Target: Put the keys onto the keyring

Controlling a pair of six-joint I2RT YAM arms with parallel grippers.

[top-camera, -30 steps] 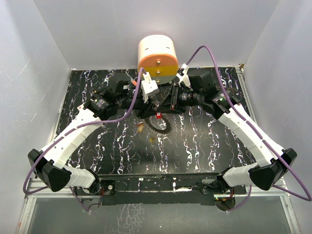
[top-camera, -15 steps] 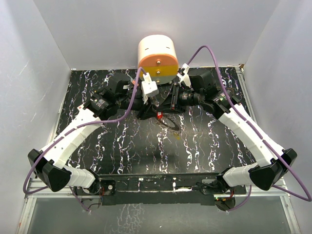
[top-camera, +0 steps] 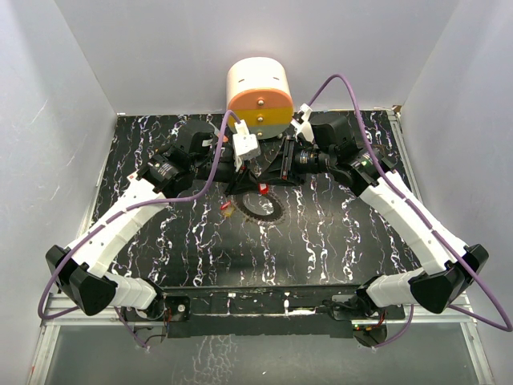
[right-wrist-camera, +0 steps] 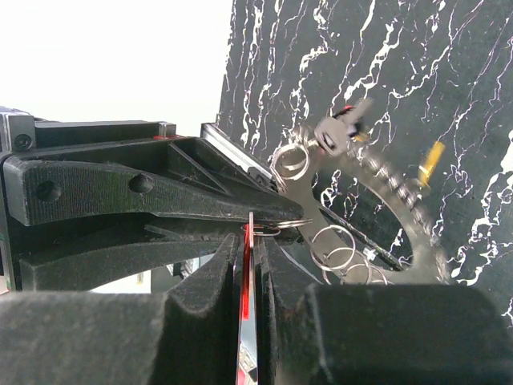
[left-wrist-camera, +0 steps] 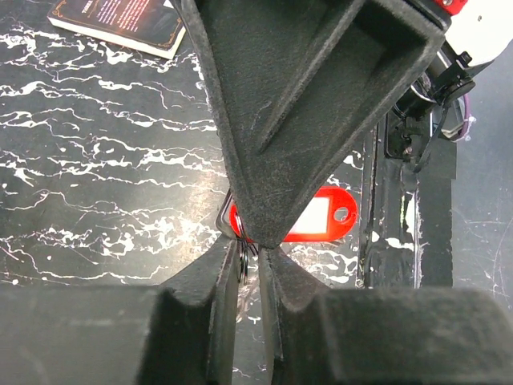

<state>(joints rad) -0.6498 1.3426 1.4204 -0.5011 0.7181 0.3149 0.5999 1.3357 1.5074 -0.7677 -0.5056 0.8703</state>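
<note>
1. Where the two arms meet, just above the centre of the top view, the keyring (top-camera: 273, 218) sits right below their tips, near the drum (top-camera: 259, 92) at the top.
2. It is a flat silvery ring with a spiky, toothed rim and a dark hole.
3. From the right wrist it fills the centre right of the frame, tilted, with several small wire loops strung along its inner edge.
4. On its rim, a yellow key (right-wrist-camera: 433, 159) sticks out at the right of that frame and a grey key (right-wrist-camera: 341, 128) with a dark head sits at the top.
5. The right gripper (right-wrist-camera: 247, 241) has its jaws pressed onto a red tag (right-wrist-camera: 244, 321), seen edge-on as a thin red line at bottom centre.
6. The left wrist view shows the tag flat at mid-frame: a red oblong with a white label window and a small hole at its right end. It is partly hidden behind the right gripper's finger.
7. The left gripper (left-wrist-camera: 250, 250) is narrowed to a slit, and a thin split ring (left-wrist-camera: 244, 265) lies in that slit at the tag's left end.
8. The keyring hangs clear of the table (top-camera: 337, 241).
9. A dark book (left-wrist-camera: 120, 20) lies at the upper left of the left wrist view.
</note>
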